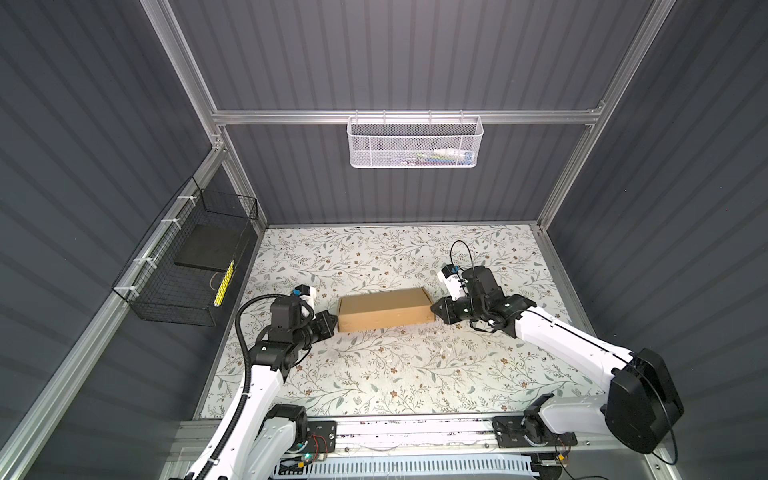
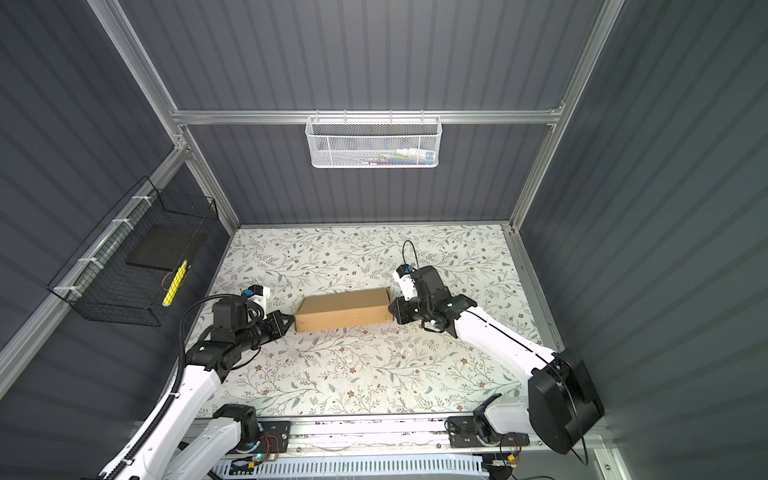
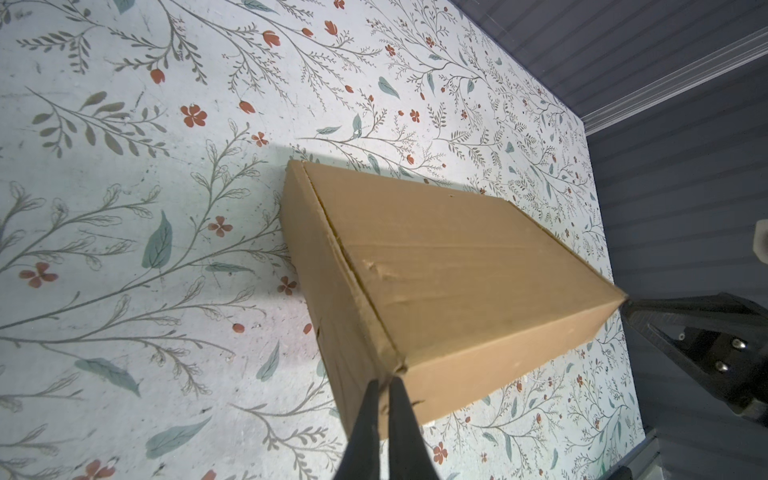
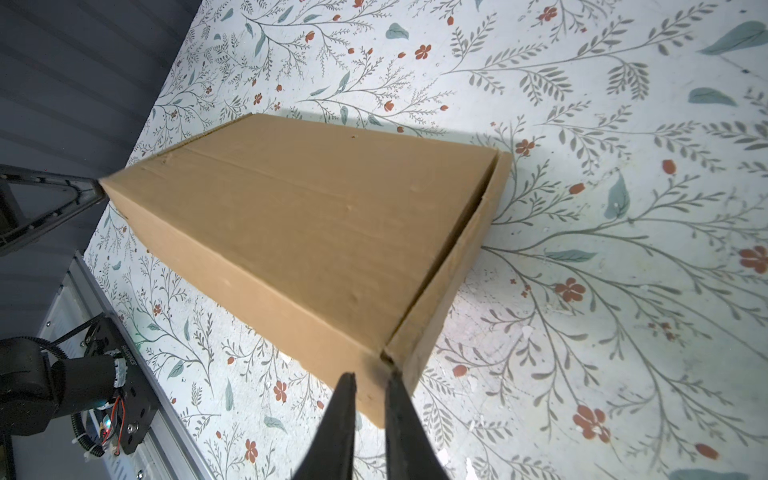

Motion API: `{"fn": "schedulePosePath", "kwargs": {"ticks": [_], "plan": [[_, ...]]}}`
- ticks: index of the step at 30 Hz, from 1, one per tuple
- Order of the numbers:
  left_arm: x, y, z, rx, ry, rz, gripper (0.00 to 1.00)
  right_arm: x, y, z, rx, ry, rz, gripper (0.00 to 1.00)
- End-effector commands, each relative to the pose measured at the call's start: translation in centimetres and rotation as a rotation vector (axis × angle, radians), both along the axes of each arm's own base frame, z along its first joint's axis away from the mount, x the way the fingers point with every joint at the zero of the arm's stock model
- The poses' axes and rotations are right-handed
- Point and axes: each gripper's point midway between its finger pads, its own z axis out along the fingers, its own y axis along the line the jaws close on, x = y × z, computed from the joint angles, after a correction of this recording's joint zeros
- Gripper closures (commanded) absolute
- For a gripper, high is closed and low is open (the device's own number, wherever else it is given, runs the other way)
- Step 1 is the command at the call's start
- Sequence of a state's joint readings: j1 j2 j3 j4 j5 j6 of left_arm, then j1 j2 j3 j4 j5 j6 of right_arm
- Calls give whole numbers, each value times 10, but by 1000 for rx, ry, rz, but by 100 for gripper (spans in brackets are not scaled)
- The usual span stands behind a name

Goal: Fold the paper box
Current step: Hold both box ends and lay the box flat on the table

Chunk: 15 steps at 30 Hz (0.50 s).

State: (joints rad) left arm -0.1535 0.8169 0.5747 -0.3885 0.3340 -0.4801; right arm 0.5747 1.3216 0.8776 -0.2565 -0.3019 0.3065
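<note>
The paper box point(image 1: 384, 309) point(image 2: 343, 309) sits folded up with its lid down, near the middle of the flowered table point(image 1: 374, 374), its long sides running left to right and turned a little. The left gripper point(image 1: 335, 323) point(image 2: 292, 319) is at the box's left end by the near corner. In the left wrist view its two black fingers point(image 3: 372, 415) are closed almost together, only a thin slit between them, and their tips point(image 3: 384, 380) touch the top corner of the box point(image 3: 457, 270). The right gripper point(image 1: 433, 309) point(image 2: 390, 309) meets the box's right end at the near corner. In the right wrist view its tips point(image 4: 370, 376) stand a narrow gap apart and straddle the upright corner edge of the box point(image 4: 311, 216), one finger over the front wall and one over the end wall. I cannot tell whether they pinch the cardboard or only press on it. At that end a thin seam shows between the lid and the end wall.
</note>
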Motion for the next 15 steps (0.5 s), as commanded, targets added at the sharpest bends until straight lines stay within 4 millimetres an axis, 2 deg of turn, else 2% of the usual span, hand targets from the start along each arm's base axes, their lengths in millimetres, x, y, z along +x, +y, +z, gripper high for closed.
{"fn": "schedulePosePath", "kwargs": {"ticks": [1, 15], "plan": [[-7, 0, -7, -3, 24, -1, 91, -4, -1, 1, -4, -8, 9, 82], [-1, 5, -10, 21, 21, 28, 91, -2, -3, 3, -6, -25, -7, 80]]}}
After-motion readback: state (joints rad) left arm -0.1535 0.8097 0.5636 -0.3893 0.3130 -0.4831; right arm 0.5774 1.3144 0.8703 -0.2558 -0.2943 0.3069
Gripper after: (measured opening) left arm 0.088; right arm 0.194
